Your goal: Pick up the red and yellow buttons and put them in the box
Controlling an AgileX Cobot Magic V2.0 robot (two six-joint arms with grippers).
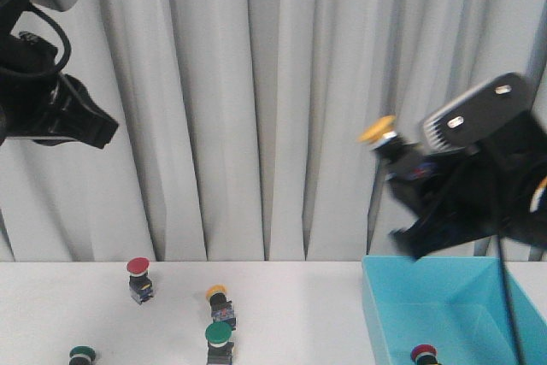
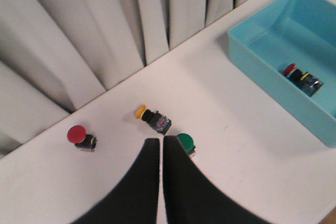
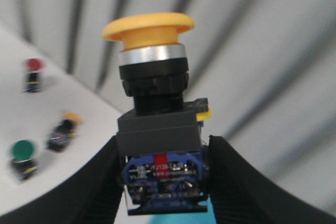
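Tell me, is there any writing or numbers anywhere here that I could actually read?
Blue base of the yellow button held in the right gripper: rows of small print beside a red mark, too blurred to read.
Other buttons, turquoise box, curtain: no text visible.

Counted around the one turquoise box (image 1: pixel 402 305): two red-capped buttons, one lying inside the box (image 1: pixel 423 353) and one standing on the table well off to the box's left (image 1: pixel 138 278). Two yellow-capped buttons, one raised in the air well above the box's left side, one lying on the table left of the box (image 1: pixel 220 299). Two green-capped buttons on the table left of the box, one nearer to it (image 1: pixel 219 339) and one farther away (image 1: pixel 82 355).
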